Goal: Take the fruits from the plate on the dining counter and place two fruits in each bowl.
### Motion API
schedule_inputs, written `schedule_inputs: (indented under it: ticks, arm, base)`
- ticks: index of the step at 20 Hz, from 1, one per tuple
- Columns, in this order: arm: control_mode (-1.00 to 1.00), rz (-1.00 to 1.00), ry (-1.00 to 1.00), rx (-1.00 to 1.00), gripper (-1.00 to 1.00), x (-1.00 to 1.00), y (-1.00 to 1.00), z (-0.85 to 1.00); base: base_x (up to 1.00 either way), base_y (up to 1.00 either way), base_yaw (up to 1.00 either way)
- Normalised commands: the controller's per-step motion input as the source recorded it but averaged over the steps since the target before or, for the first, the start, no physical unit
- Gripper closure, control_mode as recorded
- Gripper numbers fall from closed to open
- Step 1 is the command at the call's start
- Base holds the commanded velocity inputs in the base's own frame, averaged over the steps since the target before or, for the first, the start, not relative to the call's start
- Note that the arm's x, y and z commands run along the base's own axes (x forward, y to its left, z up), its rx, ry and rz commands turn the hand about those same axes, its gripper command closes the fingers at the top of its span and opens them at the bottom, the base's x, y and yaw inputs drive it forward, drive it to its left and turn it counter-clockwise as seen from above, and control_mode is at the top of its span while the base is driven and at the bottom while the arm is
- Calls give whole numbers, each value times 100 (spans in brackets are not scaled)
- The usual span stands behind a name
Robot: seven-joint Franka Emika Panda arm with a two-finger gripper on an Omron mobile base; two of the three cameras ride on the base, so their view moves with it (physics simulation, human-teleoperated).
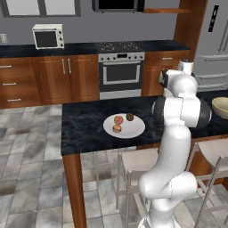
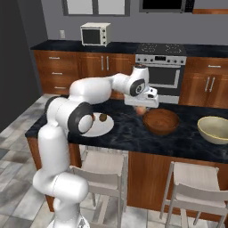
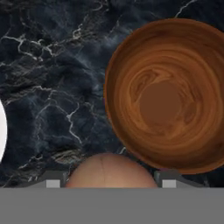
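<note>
Between the jaws sits a reddish-pink fruit (image 3: 109, 170), beside the wooden bowl (image 3: 168, 94).

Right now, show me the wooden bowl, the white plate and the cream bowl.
wooden bowl (image 3: 164, 94): hand view, on its inner wall.
white plate (image 1: 133, 128): left base view, on a bare patch of its surface.
cream bowl (image 2: 215, 130): right base view, on its inside wall.

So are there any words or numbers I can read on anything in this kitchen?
None: no word, number or label can be read anywhere.
Microwave: plain front, no writing visible.
Oven: knobs are too small and blurred to show any marks.
Fridge: its dark panel is too blurred to read.
</note>
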Motion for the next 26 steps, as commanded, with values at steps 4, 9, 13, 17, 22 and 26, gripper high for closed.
schedule_inputs:
  ticks: [4, 9, 13, 17, 22, 26]
  arm:
    - [-100, 0, 1, 8, 100, 10, -77, -1]
    - [-100, 0, 4, 6, 100, 34, -73, -8]
    - [-100, 0, 1, 0, 100, 34, -44, -5]
    - [-100, 0, 4, 0, 100, 3, -21, -23]
    - [-100, 0, 9, 0, 100, 0, 0, -46]
    - [-100, 0, 13, 0, 100, 0, 0, -46]
  base:
    - [0, 0, 0]
    - [0, 0, 0]
    - [0, 0, 0]
    - [0, 0, 0]
    - [0, 0, 0]
    - [0, 0, 0]
